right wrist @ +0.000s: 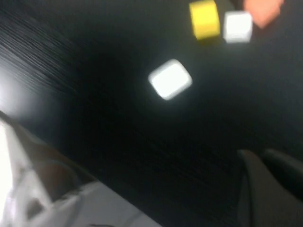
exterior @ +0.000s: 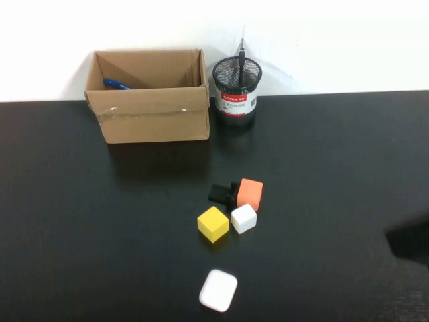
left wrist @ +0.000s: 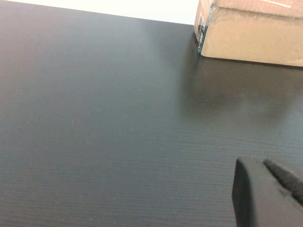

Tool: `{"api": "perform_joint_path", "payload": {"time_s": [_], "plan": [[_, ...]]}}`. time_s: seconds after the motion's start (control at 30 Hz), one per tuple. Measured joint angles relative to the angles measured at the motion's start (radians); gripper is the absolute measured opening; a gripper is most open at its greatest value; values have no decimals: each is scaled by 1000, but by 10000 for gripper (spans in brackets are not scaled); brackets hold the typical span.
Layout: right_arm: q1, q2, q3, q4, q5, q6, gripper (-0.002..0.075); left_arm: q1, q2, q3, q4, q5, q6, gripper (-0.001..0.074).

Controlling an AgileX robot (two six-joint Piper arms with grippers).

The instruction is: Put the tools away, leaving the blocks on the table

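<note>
The thin black screwdriver (exterior: 241, 59) stands in a black mesh cup (exterior: 236, 90) at the back. The blue-handled pliers (exterior: 116, 84) lie inside the open cardboard box (exterior: 149, 115). The scissors are out of view. On the table (exterior: 80, 221) the orange block (exterior: 250, 193), black block (exterior: 220, 193), yellow cube (exterior: 213, 223) and small white cube (exterior: 243, 218) sit clustered in the middle. The right wrist view shows the yellow cube (right wrist: 204, 19) and white cube (right wrist: 237, 26). My right gripper (right wrist: 258, 153) is shut and empty, high above the table at the right edge (exterior: 409, 241). My left gripper (left wrist: 258, 163) is shut and empty, out of the high view.
A flat white rounded block (exterior: 218, 290) lies alone near the front edge, in front of the cluster; it also shows in the right wrist view (right wrist: 170, 79). A white wall runs behind the table. The box and cup stand side by side at the back.
</note>
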Motion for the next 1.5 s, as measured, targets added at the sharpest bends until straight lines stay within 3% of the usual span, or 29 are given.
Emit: {"api": "perform_joint_path", "payload": {"time_s": [0.23,0.4,0.63,0.77,0.97,1.1,1.5], "plan": [[0,-41,103,-194,-13,0,-7,0,0,0,0,0,0,3],[-55,-106,216,-356,-182,1,-7,0,0,0,0,0,0,3],[-383,-342,521,-395,-669,5,-7,0,0,0,0,0,0,3],[-563,-559,723,-371,-827,35,-7,0,0,0,0,0,0,3],[-778,-876,1009,-346,-862,84,-7,0,0,0,0,0,0,3],[-869,-925,1152,-340,-820,90,-7,0,-2,0,0,0,0,3],[-896,-933,1162,-345,-789,122,-8,0,-2,0,0,0,0,3]]}}
